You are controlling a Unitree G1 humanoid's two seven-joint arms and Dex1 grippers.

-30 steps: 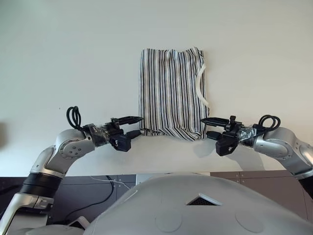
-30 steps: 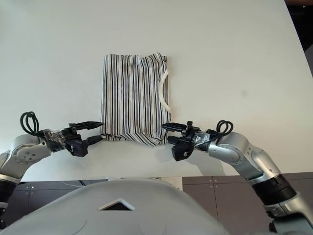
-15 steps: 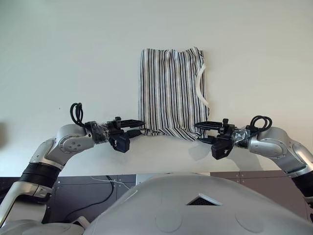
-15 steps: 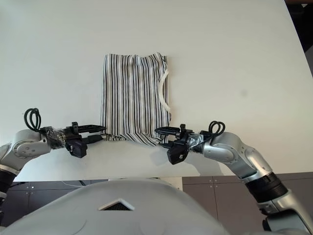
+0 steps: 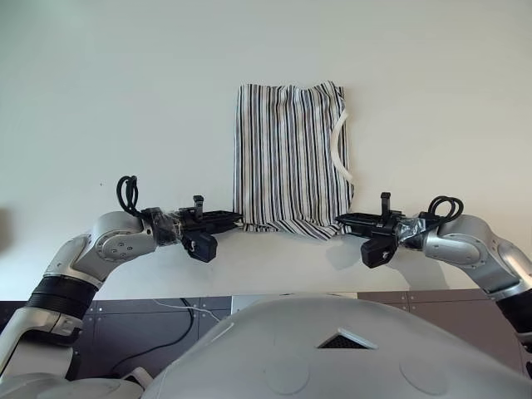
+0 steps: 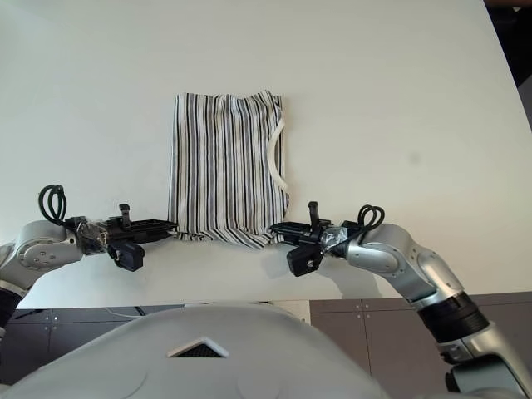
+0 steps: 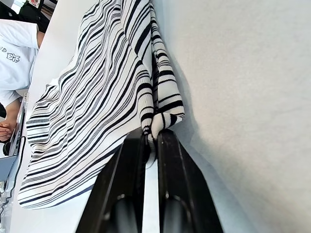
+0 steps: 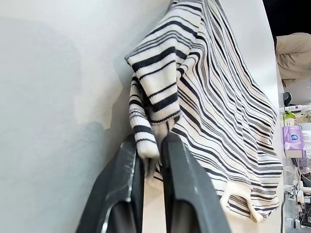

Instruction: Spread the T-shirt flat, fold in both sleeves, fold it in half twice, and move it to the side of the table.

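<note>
The striped T-shirt [image 5: 291, 158] lies folded into a tall rectangle in the middle of the white table [image 5: 125, 100], its white collar band on the right edge. My left gripper [image 5: 235, 219] is shut on the shirt's near left corner [image 7: 163, 116]. At the near right corner [image 8: 150, 104], my right gripper [image 5: 342, 220] is shut on the cloth. Both pinched corners are bunched and slightly raised off the table.
The table's front edge [image 5: 274, 293] runs just below both grippers. Bare white surface spreads to the left, right and behind the shirt. The table's right edge [image 6: 509, 58] shows in the right eye view.
Both grippers moved in to the shirt's near corners and closed on them; a second ago their fingers stood open beside the hem.
</note>
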